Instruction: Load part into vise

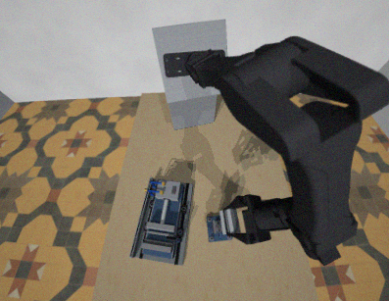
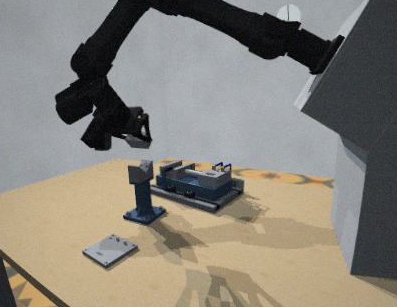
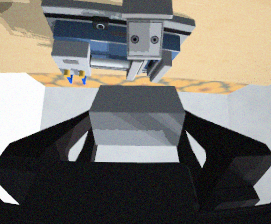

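Observation:
My gripper (image 2: 136, 130) is shut on the part (image 2: 138, 140), a grey block, and holds it in the air just above the V-block (image 2: 141, 173). In the wrist view the part (image 3: 138, 128) fills the space between the black fingers, with the V-block (image 3: 145, 37) and the vise (image 3: 114, 41) beyond it. In the top view the gripper (image 1: 230, 221) hangs over the V-block's blue base (image 1: 218, 228), to the right of the vise (image 1: 167, 220). The vise (image 2: 196, 182) stands open. I cannot tell which way the slot faces.
The empty grey infeed plate (image 2: 110, 250) lies near the table's front left. The V-block stands on a blue post and base (image 2: 144, 212). A large grey pedestal (image 2: 365, 179) that carries the arm stands at the right. A patterned floor (image 1: 57, 175) surrounds the table.

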You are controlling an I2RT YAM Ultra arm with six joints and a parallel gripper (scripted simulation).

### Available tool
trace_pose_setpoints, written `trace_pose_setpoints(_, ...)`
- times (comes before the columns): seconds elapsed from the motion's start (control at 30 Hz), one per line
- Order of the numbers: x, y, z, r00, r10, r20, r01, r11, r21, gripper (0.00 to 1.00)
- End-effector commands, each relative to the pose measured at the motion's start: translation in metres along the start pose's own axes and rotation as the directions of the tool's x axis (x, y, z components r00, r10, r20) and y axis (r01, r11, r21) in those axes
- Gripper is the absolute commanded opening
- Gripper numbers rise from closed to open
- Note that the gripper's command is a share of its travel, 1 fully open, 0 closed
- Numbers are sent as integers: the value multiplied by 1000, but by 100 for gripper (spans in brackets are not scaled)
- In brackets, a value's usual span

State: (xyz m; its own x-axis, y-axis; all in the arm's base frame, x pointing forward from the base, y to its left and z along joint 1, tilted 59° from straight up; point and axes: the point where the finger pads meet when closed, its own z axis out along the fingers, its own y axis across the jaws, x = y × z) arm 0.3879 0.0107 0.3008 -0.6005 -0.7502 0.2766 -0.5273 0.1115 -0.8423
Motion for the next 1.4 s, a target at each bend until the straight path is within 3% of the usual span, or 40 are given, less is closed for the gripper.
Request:
trace_pose_setpoints(0.0, 2, -11, -9, 1000, 15, -6, -15, 1000, 26, 0)
trace_pose_setpoints(0.33, 6, -14, -11, 1000, 27, -2, -27, 999, 33, 0)
trace_pose_setpoints(1.37, -6, -17, 9, 999, 37, -14, -36, 999, 34, 0)
